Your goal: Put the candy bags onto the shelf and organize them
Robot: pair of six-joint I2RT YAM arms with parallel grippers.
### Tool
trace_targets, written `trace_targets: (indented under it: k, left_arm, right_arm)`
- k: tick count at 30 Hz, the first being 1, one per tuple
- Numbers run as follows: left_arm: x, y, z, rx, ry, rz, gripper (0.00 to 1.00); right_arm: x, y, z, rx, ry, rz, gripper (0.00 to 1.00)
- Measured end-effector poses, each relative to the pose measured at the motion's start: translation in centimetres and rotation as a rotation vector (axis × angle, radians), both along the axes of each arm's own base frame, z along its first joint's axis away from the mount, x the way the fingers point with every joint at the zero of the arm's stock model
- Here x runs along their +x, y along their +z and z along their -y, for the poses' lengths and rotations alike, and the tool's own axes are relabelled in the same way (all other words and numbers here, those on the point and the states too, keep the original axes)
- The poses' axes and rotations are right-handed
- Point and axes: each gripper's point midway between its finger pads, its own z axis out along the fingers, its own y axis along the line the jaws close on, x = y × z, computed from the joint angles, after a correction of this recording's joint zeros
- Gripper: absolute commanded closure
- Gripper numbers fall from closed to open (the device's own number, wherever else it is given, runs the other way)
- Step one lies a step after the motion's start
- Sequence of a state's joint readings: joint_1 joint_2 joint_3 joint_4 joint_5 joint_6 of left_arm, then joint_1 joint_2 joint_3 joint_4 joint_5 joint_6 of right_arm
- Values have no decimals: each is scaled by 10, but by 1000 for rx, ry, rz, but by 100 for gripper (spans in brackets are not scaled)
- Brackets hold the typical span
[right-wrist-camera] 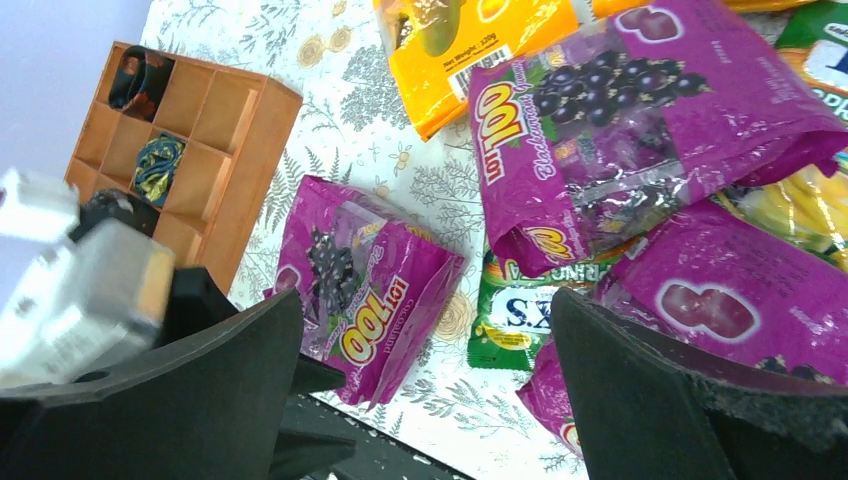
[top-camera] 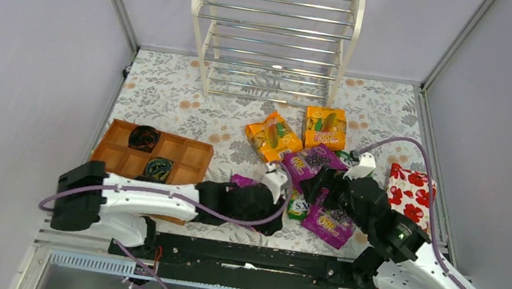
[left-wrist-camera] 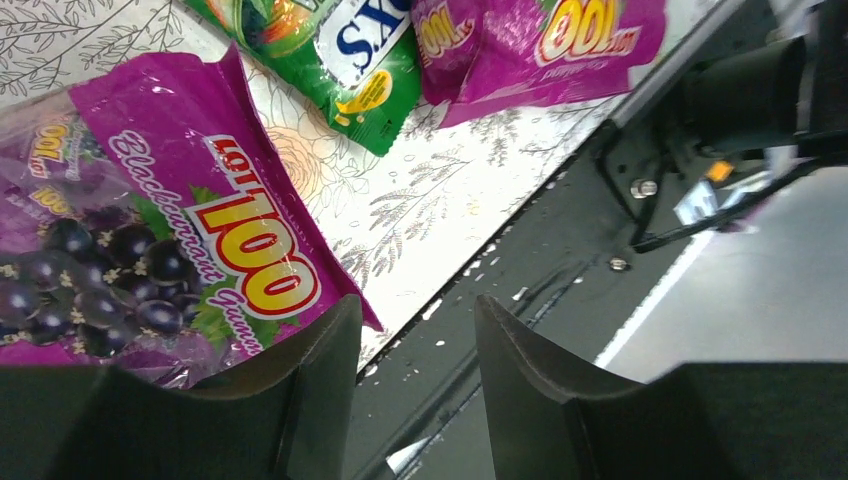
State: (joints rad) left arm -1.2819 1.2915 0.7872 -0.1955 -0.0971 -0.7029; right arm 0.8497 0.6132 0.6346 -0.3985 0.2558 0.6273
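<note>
Purple candy bag (left-wrist-camera: 150,230) lies beside left gripper (left-wrist-camera: 418,340).

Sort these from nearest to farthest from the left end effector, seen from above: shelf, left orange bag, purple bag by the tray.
1. Purple bag, right beside the left end effector.
2. Left orange bag, farther out, in the middle.
3. Shelf, way at the back.

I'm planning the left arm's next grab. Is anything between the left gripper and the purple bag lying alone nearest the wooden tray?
Nothing visible does. The left gripper, jaws apart and empty, hangs right beside that purple bag, which lies on the floral cloth with nothing on top.
</note>
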Motion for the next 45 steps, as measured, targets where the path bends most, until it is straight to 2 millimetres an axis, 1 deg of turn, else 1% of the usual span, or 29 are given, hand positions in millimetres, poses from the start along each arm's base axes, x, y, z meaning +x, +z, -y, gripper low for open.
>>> trace_targets:
  k: [3, 7, 8, 10, 13, 16, 21, 24, 29, 32, 34, 39, 41, 43, 44, 45]
  left_arm:
    - [-6, -15, 6, 92, 0, 60, 51]
    - [-11, -36, 4, 219, 6, 148, 57]
    - [-12, -41, 4, 250, 7, 171, 57]
    - [-13, -47, 3, 304, 16, 227, 53]
    - [-13, -44, 1, 330, 33, 284, 51]
    - [-9, -42, -3, 341, 61, 317, 54]
    - [-1, -38, -9, 347, 110, 346, 68]
    - [-2, -35, -6, 322, 99, 339, 72]
    - [-10, -37, -1, 275, 65, 312, 71]
    - [-10, -39, -2, 276, 65, 309, 68]
    - [-10, -40, -2, 276, 73, 307, 64]
    - [-9, -53, -4, 310, 82, 306, 63]
    - [-8, -58, -5, 327, 83, 306, 67]
    - [-8, -63, -6, 343, 87, 309, 77]
    - [-7, -65, -7, 349, 91, 311, 85]
    - [-6, -66, -8, 354, 96, 313, 97]
  right_arm:
    - [-2, 0, 6, -1, -19, -1, 0]
    - [-8, -9, 12, -2, -32, -29, 0]
    - [-9, -12, 14, -2, -35, -35, 0]
    - [-13, -17, 18, -2, -43, -47, 0]
    - [-17, -18, 24, 11, -53, -49, 0]
    - [-20, -16, 29, 27, -68, -39, 0]
    - [-22, -21, 32, 27, -78, -50, 0]
    - [-22, -26, 32, 22, -80, -59, 0]
    - [-22, -28, 32, 21, -83, -65, 0]
    - [-22, -28, 32, 23, -84, -66, 0]
    - [-22, -28, 32, 25, -84, -67, 0]
    - [-23, -32, 31, 23, -84, -75, 0]
    - [-24, -36, 31, 18, -81, -88, 0]
    - [-25, -41, 28, 14, -75, -108, 0]
    - [-25, -43, 27, 13, -73, -117, 0]
    - [-25, -45, 25, 13, -73, -128, 0]
